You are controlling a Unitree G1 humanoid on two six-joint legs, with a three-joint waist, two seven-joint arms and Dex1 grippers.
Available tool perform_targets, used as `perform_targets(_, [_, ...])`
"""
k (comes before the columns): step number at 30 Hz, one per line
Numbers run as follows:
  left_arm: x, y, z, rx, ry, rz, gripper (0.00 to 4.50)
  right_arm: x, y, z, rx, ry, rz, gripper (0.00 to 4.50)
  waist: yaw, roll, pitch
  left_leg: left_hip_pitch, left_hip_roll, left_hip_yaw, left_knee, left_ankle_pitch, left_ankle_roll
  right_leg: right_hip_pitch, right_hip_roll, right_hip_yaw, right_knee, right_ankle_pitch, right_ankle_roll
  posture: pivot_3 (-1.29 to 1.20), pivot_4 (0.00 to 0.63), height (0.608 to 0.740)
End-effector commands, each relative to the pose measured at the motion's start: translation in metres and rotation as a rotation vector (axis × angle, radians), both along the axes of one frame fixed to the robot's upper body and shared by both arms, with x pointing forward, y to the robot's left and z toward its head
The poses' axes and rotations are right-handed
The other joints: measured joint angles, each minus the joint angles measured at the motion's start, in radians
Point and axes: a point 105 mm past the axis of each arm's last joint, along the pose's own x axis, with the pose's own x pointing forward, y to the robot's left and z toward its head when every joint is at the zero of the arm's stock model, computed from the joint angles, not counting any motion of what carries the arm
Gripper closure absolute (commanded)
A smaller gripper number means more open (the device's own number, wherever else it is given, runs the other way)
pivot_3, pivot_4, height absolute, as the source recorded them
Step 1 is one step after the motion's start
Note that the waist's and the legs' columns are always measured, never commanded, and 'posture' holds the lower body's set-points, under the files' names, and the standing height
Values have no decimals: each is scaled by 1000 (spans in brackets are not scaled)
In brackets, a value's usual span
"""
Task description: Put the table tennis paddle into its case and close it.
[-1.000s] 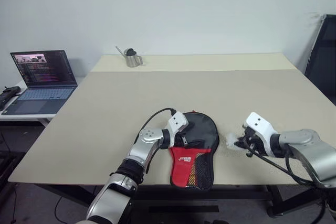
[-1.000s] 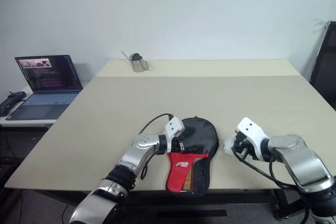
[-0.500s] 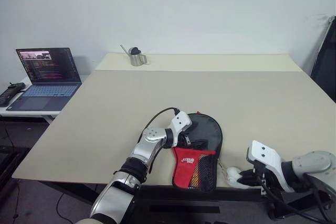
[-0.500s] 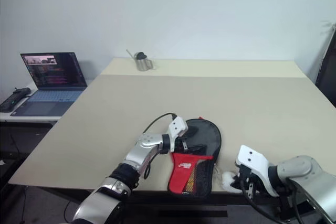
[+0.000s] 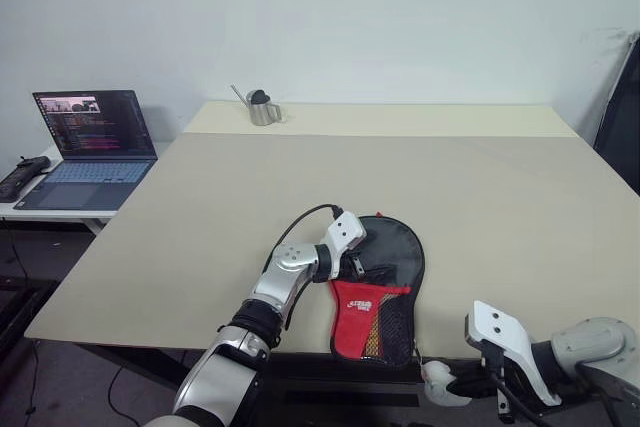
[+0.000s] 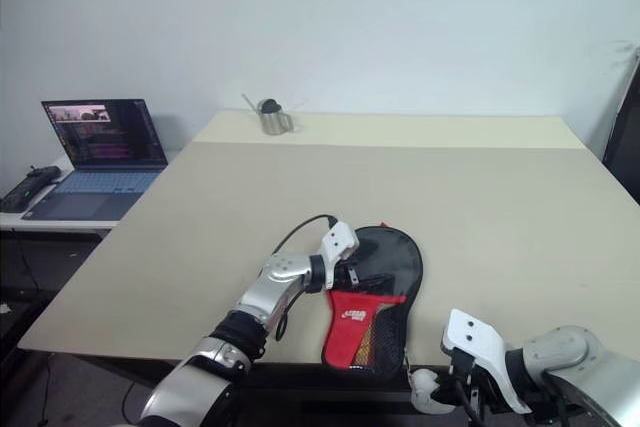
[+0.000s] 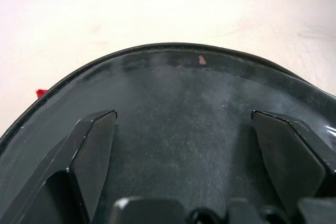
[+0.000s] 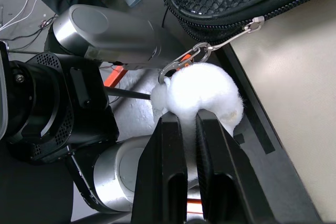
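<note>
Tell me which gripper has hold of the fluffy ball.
The right gripper: its fingers are pinched on the white fluffy ball past the table edge, while the left gripper stands open on the case.

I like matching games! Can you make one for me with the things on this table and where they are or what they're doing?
Things:
1. paddle-shaped black fabric case with a red lower part
2. small white fluffy ball on the zipper
3. small metal watering can
4. open laptop

Places or states:
A. at the far edge of the table
B. on a side desk to the left
C. pinched in the shut right gripper, past the near table edge
D. near the front table edge, under the open left gripper

Pairs: 1-D, 2-C, 3-A, 4-B
</note>
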Motion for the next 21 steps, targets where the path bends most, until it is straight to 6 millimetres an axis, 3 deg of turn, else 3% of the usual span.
perform_targets(1, [-4,6,-25,61,68,27,0,-19,10,5,30,31,90,4483,0,0,0,0,0,0,0,0,0,0,0,0,0,0,0,0,150,740])
perform_targets(7, [-4,4,-24,59,66,21,0,-38,16,0,49,90,137,4483,1,-1,0,0,0,0,0,0,0,0,0,0,0,0,0,0,150,740])
perform_targets(13, [-3,3,-24,63,62,18,0,-41,29,-2,71,86,142,4483,1,-1,1,0,0,0,0,0,0,1,0,0,-1,0,0,0,150,740])
perform_targets(21, [-4,0,-24,59,61,12,0,-20,30,11,49,32,60,4483,2,-1,1,0,0,-1,0,0,0,1,0,-1,0,0,0,0,150,740])
